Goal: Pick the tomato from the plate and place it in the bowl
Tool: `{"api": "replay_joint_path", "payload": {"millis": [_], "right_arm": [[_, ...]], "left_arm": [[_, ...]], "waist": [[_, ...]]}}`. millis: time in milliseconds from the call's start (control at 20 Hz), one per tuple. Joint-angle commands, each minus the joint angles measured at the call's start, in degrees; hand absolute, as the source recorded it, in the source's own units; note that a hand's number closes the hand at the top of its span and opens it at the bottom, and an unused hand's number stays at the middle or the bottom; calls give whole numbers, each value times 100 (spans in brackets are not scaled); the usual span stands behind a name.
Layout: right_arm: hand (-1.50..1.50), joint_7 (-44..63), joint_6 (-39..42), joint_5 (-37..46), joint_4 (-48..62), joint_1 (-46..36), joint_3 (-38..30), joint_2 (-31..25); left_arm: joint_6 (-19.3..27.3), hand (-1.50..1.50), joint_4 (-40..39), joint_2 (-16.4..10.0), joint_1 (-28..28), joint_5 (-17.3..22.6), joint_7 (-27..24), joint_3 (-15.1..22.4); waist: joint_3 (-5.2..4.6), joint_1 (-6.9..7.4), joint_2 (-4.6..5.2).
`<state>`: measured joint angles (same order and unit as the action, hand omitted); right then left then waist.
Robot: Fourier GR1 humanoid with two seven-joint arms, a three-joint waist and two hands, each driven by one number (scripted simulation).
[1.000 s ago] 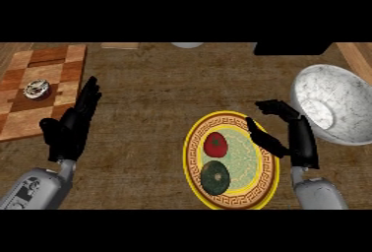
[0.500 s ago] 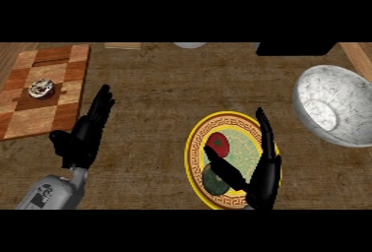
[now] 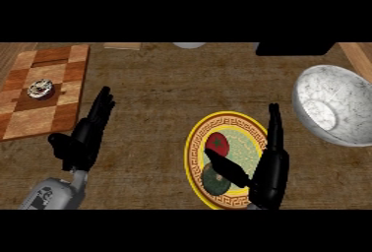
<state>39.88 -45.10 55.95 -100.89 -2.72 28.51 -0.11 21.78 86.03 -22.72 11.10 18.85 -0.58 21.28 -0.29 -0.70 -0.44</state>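
Though right hand overlaps plate, tomato shows.

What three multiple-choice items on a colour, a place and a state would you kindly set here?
1. What colour is the round marbled bowl? A) white B) blue C) black
2. Where does the round red tomato lie? A) in that bowl B) on the round yellow-rimmed plate C) on the bare counter
3. How is the black right hand? A) open B) shut on the tomato C) out of view
Answers: 1 A, white wall with grey veins; 2 B, it lies inside the plate's rim; 3 A, its fingers are straight.
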Motion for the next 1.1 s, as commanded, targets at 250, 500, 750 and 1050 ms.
{"api": "replay_joint_path", "payload": {"millis": [250, 500, 750, 1050], "right_arm": [[-150, 3146, 1968, 453, -453, -993, 267, 11], [-150, 3508, 1850, 141, -65, -878, 584, 11], [-150, 3724, 1411, 74, 62, -1055, 964, 10], [-150, 3114, 1626, -115, -464, -615, 657, 10]], "left_arm": [[-17, 0, -222, 254, 304, -129, 39, -60], [-74, 0, -388, 416, 89, -260, -261, -40], [-339, 0, -336, 321, -13, -238, -199, -271], [-392, 0, 0, 363, -207, -449, -4, -418]], "waist": [[18, 39, 42], [23, 71, 46], [25, 91, 44], [28, 76, 34]]}}
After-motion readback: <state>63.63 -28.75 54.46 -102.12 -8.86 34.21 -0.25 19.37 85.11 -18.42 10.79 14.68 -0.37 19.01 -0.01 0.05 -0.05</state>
